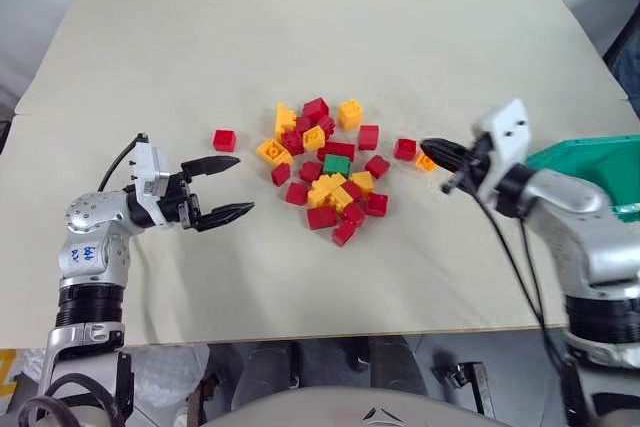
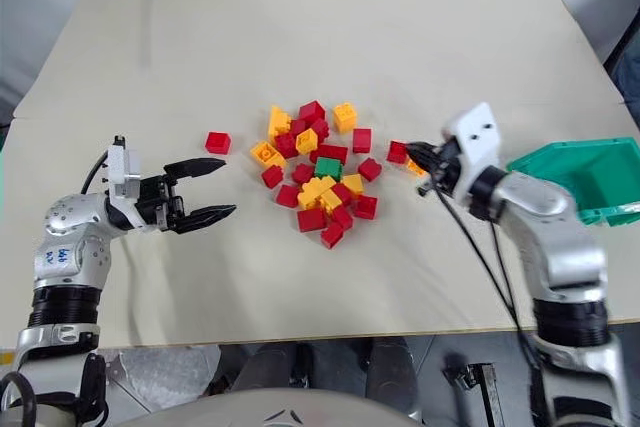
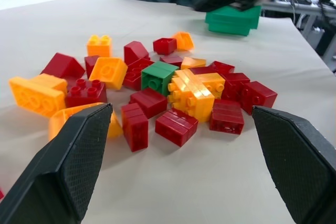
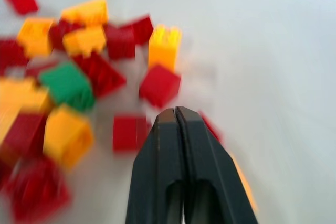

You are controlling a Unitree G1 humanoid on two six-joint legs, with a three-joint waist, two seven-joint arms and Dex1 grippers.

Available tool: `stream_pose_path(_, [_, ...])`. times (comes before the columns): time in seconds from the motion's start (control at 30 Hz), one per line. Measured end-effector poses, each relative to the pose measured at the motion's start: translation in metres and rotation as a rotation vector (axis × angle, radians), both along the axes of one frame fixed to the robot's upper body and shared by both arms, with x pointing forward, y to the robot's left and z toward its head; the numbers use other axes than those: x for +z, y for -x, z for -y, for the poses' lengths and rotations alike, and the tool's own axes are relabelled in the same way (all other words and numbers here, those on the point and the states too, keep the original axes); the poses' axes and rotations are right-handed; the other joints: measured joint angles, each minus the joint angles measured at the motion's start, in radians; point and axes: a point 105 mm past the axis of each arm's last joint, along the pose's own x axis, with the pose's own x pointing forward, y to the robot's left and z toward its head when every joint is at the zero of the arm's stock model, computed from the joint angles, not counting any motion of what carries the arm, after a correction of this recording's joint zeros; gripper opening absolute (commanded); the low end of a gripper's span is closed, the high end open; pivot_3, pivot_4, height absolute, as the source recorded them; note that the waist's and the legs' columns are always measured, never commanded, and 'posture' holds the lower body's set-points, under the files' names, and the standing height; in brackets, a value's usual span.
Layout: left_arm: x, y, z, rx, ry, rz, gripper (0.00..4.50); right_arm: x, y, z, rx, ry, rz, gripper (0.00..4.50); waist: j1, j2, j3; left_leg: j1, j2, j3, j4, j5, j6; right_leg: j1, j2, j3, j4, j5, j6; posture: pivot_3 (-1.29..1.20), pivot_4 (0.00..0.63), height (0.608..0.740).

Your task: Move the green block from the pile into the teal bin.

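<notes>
two black fingertips [image 4: 176, 116] of the right gripper [image 1: 437, 150] are pressing together with nothing between them, hanging just beside a lone red brick [image 1: 404, 148] and a small yellow-orange brick [image 1: 425, 161] at the pile's right fringe. the left gripper [image 1: 228, 187] is holding its fingers [image 3: 58, 169] wide apart and empty, pointing level toward the pile [image 1: 328, 172] from its left side, well short of it. the green block [image 1: 337, 163] is lying in the middle of the pile on the cream table [image 1: 180, 67], ringed by red and yellow-orange bricks touching it, a smooth side facing up and uncovered. the teal bin [image 1: 590, 162] is sitting at the table's right edge, beyond the right arm, well apart from the pile. nothing of the task looks done yet: the block is ungrasped, so picking it out, carrying it across and dropping it in the bin are all remaining.
</notes>
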Motion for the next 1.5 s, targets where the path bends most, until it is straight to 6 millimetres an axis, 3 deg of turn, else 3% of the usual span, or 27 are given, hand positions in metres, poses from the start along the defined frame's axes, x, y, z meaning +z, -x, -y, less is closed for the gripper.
stream_pose_path(0.13, [0.002, -0.003, 0.005, -0.021, 0.012, 0.011, 4.5, -0.004, 0.037, 0.028, 0.044, 0.077, -0.132, 2.22, 0.014, 0.0, 0.001, 0.0, -0.001, 0.0, 0.0, 0.0, 0.001, 0.001, -0.001, 0.0, -0.001, 0.0, 0.001, 0.0, 0.15, 0.74])
stream_pose_path(0.23, [0.001, -0.004, 0.005, -0.022, 0.013, 0.008, 4.5, 0.01, 0.044, 0.044, 0.018, 0.11, -0.123, 3.14, 0.013, -0.002, 0.001, 0.001, 0.0, 0.001, 0.001, -0.001, 0.001, 0.001, -0.001, 0.001, 0.0, 0.001, 0.001, 0.0, 0.15, 0.74])
stream_pose_path(0.37, [0.002, -0.006, 0.004, -0.021, 0.014, 0.015, 4.5, 0.013, 0.047, 0.042, 0.038, 0.114, -0.135, 4.47, 0.012, -0.002, 0.001, 0.001, 0.0, 0.001, 0.001, 0.0, 0.001, 0.001, -0.001, 0.001, 0.0, 0.001, 0.001, 0.0, 0.15, 0.74])
stream_pose_path(0.47, [0.0, -0.006, 0.003, -0.015, 0.018, 0.007, 4.5, 0.023, 0.039, 0.03, 0.057, 0.115, -0.117, 4.47, 0.01, -0.002, 0.001, 0.001, 0.0, 0.001, 0.001, 0.0, 0.001, 0.001, -0.001, 0.001, 0.0, 0.001, 0.001, 0.0, 0.15, 0.74])
stream_pose_path(0.6, [-0.001, -0.006, 0.004, -0.012, 0.022, 0.013, 4.5, 0.037, 0.019, -0.005, 0.103, 0.09, -0.049, 4.47, 0.002, -0.002, 0.001, 0.001, 0.0, 0.0, 0.001, 0.0, 0.0, 0.001, -0.001, 0.001, 0.0, 0.001, 0.001, 0.0, 0.15, 0.74])
stream_pose_path(0.73, [-0.001, -0.005, 0.006, -0.019, 0.026, 0.018, 4.5, 0.024, -0.002, -0.036, 0.111, 0.099, -0.109, 4.47, 0.001, -0.002, 0.001, -0.001, 0.0, 0.0, 0.001, 0.0, 0.0, -0.001, -0.001, 0.0, 0.0, 0.0, 0.0, 0.0, 0.15, 0.74])
stream_pose_path(0.9, [0.001, -0.004, 0.012, -0.031, 0.031, 0.045, 4.5, 0.016, -0.049, -0.091, 0.116, 0.178, -0.176, 4.47, -0.008, -0.001, 0.002, -0.001, 0.0, 0.001, 0.002, 0.0, 0.0, -0.001, -0.001, 0.0, 0.001, 0.0, 0.0, 0.0, 0.15, 0.74])
stream_pose_path(1.07, [-0.003, 0.0, 0.011, -0.013, 0.033, 0.036, 4.5, 0.002, -0.071, -0.11, 0.071, 0.222, -0.246, 4.47, -0.003, -0.001, 0.002, -0.003, -0.001, 0.0, 0.002, 0.0, 0.0, -0.002, -0.001, -0.002, 0.0, 0.0, 0.0, 0.0, 0.15, 0.74])
stream_pose_path(1.3, [-0.007, 0.007, 0.01, 0.02, 0.029, 0.045, 4.5, 0.003, -0.075, -0.125, 0.08, 0.294, -0.273, 4.47, -0.008, -0.001, 0.001, -0.002, 0.0, -0.001, 0.002, 0.0, 0.0, -0.001, -0.001, -0.002, 0.0, 0.0, 0.0, 0.0, 0.15, 0.74])
stream_pose_path(1.5, [-0.008, 0.01, 0.01, 0.038, 0.028, 0.044, 4.5, -0.001, -0.061, -0.133, 0.147, 0.359, -0.301, 4.47, -0.01, -0.001, 0.001, 0.0, 0.0, -0.001, 0.002, 0.0, 0.0, 0.0, -0.001, -0.001, 0.002, 0.0, 0.0, 0.0, 0.15, 0.74])
